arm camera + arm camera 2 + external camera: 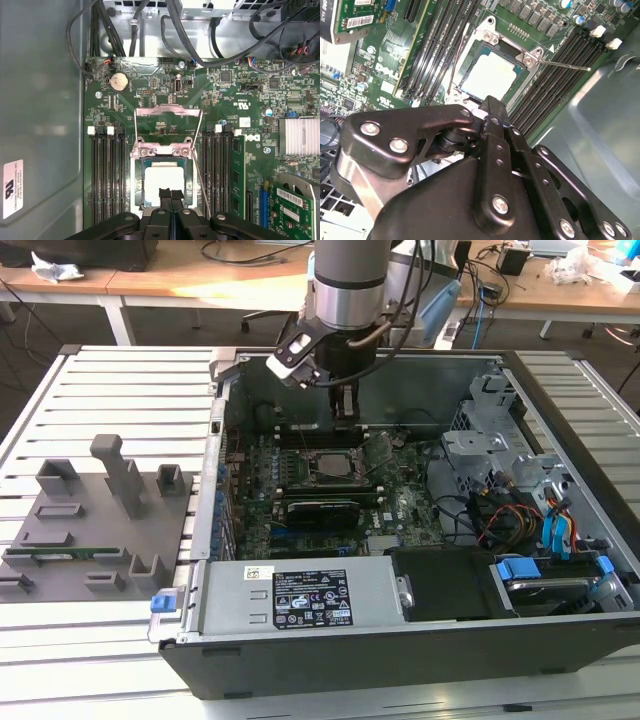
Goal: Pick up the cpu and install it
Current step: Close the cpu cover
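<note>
Inside an open computer case [400, 660] on a slatted tabletop [120, 380], 1 robot arm's claw [345, 410] hangs just above the motherboard socket [161, 151], near 1 edge of it. The cpu [161, 180] already lies flat within the socket's frame, its pale metal top facing up in both wrist views [492, 75]. The claw [171, 194] has its 2 fingertips [165, 194] drawn together with nothing between them, so it appears to carry no load; whether the tips touch the chip cannot be told. The load plate [168, 111] stands raised on the far side of the socket from the claw, and the thin lever [565, 65] juts free beside the socket, so the chip looks seated but not clamped. Banks of memory slots [107, 175] flank the socket on both sides. The risk, as it appears: an unclamped cpu could be nudged askew if the closed tips graze its edge, pressing it crooked onto the socket contacts, and the loose lever beside the socket could snag the claw [490, 102] on any sideways move.
</note>
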Tool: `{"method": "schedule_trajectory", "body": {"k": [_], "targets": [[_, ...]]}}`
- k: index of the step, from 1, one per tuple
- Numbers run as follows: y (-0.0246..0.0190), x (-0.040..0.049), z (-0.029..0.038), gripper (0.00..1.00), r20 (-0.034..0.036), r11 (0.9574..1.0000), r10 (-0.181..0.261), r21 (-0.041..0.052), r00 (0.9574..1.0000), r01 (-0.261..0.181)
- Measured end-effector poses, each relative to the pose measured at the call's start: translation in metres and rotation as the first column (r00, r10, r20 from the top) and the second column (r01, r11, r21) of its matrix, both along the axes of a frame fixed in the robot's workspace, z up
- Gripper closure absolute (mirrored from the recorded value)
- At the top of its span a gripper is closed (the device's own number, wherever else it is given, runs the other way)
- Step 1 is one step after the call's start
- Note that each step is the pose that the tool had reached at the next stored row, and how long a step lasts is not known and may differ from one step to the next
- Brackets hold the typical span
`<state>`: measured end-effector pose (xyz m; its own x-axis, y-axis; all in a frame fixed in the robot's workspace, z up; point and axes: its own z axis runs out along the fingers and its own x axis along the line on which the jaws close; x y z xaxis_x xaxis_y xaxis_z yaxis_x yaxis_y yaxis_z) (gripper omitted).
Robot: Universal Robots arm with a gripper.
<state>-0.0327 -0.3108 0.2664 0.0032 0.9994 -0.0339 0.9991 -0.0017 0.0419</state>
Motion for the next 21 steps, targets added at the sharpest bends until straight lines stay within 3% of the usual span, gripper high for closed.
{"method": "schedule_trajectory", "body": {"k": [5,11,21], "targets": [[0.0000,0.0000,0.0073,0.89,0.0000,1.0000,0.000,0.0001,1.0000,0.000],[0.0000,0.0011,0.0077,0.89,0.0000,1.0000,0.000,-0.0001,1.0000,0.000],[0.0000,0.0223,0.0077,0.89,0.0000,1.0000,0.000,-0.0001,1.0000,0.000]]}}
